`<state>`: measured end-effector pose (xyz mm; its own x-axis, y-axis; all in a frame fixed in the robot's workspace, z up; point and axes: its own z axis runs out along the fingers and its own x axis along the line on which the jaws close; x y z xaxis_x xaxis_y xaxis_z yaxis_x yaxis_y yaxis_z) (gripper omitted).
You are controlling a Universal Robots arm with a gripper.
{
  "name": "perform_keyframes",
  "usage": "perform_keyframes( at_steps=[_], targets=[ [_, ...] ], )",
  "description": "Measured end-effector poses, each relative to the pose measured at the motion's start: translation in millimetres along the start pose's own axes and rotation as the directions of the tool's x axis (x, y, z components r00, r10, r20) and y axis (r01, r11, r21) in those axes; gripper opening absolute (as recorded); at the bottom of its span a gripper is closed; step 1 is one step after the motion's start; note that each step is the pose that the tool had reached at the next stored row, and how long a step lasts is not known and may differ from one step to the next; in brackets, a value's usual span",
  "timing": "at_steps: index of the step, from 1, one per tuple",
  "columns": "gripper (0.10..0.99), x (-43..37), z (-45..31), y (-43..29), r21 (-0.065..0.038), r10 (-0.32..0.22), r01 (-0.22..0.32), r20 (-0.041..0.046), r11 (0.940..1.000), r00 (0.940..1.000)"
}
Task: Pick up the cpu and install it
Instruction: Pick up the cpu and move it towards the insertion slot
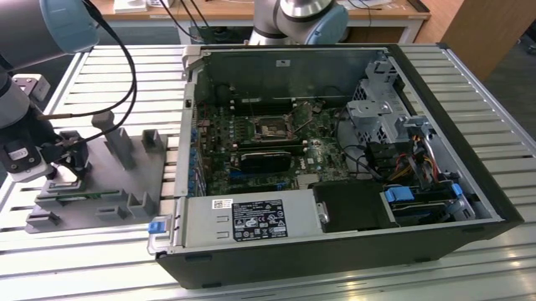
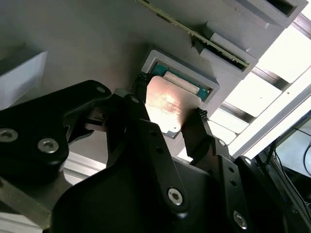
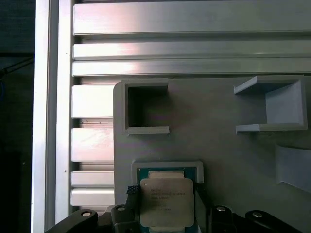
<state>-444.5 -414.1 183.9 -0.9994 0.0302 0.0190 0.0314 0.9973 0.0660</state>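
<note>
A big open computer case (image 1: 490,188) lay in the middle of a table (image 1: 159,69) made of long shiny metal slats. Inside the case were a green board (image 1: 251,147) with a dark square socket (image 1: 274,130), a silver box (image 1: 251,219) with a white sticker, and some orange and yellow wires (image 1: 421,164). A flat grey tray (image 1: 113,185) with little walls and posts sat just beside the case, near the table's edge on the exterior view's left, and a long thin green stick (image 1: 77,196) lay along one edge of the tray.
</note>
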Motion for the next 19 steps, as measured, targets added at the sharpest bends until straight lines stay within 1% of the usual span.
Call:
perform_keyframes(
  at_steps=[6,16,19],
  targets=[
    [0.537,0.0,-1.1,0.1,0.0,0.0,0.0,0.0003,1.0,1.0],
    [0.537,0.4,-20.9,1.4,0.0,0.0,0.0,0.0001,1.0,1.0],
    [0.537,0.4,-24.4,1.6,0.0,0.0,0.0,0.0002,1.0,1.0]
  ],
)
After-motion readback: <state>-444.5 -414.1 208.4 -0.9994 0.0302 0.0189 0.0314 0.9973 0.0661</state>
